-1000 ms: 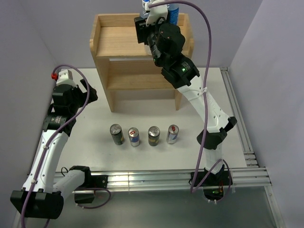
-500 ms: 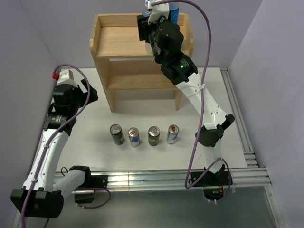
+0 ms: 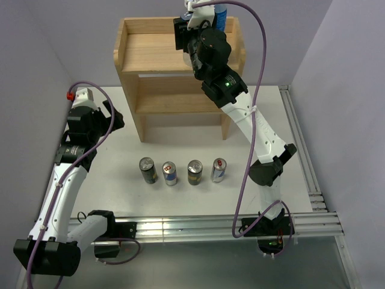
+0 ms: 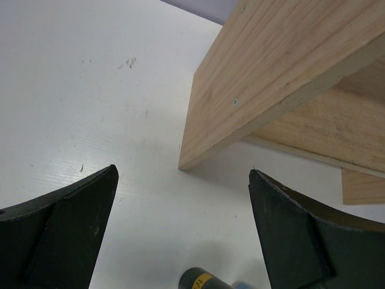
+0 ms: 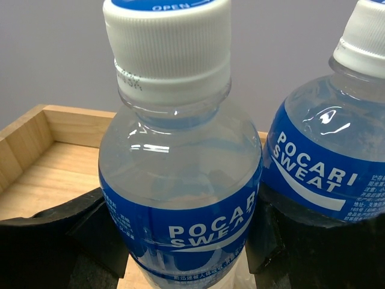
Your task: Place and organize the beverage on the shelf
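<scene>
The beverage is two blue-labelled clear bottles and a row of cans. My right gripper is shut on one bottle over the front of the top board of the wooden shelf. The second bottle stands close on its right. The held bottle's lower end shows below the gripper. In the top view its cap, its lower end and the second bottle show past the right gripper. My left gripper hangs open over the table beside the shelf's left side panel, holding nothing.
Several cans stand in a row on the white table in front of the shelf, from a dark one to a silver one. The dark can's top shows under my left gripper. Metal rails run along the right and near edges.
My right arm has carried the bottle a little farther back over the shelf top. The left arm and the cans have not moved.
</scene>
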You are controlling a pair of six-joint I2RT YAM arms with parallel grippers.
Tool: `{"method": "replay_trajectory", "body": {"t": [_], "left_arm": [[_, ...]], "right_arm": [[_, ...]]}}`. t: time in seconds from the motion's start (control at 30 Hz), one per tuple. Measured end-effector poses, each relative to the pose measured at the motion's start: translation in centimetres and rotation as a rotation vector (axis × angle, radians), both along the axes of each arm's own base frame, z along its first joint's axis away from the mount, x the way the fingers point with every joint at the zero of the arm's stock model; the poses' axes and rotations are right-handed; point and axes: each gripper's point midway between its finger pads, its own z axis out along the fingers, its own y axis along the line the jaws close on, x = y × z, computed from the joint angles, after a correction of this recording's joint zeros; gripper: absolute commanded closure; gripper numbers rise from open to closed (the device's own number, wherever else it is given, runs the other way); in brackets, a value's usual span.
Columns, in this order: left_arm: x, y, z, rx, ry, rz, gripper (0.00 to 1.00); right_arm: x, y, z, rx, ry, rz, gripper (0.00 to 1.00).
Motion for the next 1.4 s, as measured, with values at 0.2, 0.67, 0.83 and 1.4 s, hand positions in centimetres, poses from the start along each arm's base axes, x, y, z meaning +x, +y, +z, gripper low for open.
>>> {"method": "replay_trajectory", "body": {"t": [0.2,0.67,0.83,1.4], "left_arm": [[0.0,0.0,0.0,0.004,-0.001,-0.003,0.03],[0.0,0.0,0.0,0.006,0.000,-0.005,0.04],[0.0,0.0,0.0,0.006,0.000,-0.006,0.04],[0.0,-0.1,0.0,0.008,0.000,-0.010,0.04]], "right_arm": [[0.2,0.1,0.0,0.011,-0.011,-0.003,0.21],[0.4,0.0,-0.4,0.014,-0.015,-0.013,0.17],[0.3,0.0,-0.4,0.013,-0.014,-0.012,0.14],[-0.6,-0.6,-0.6,0.000,-0.011,-0.016,0.04]]}}
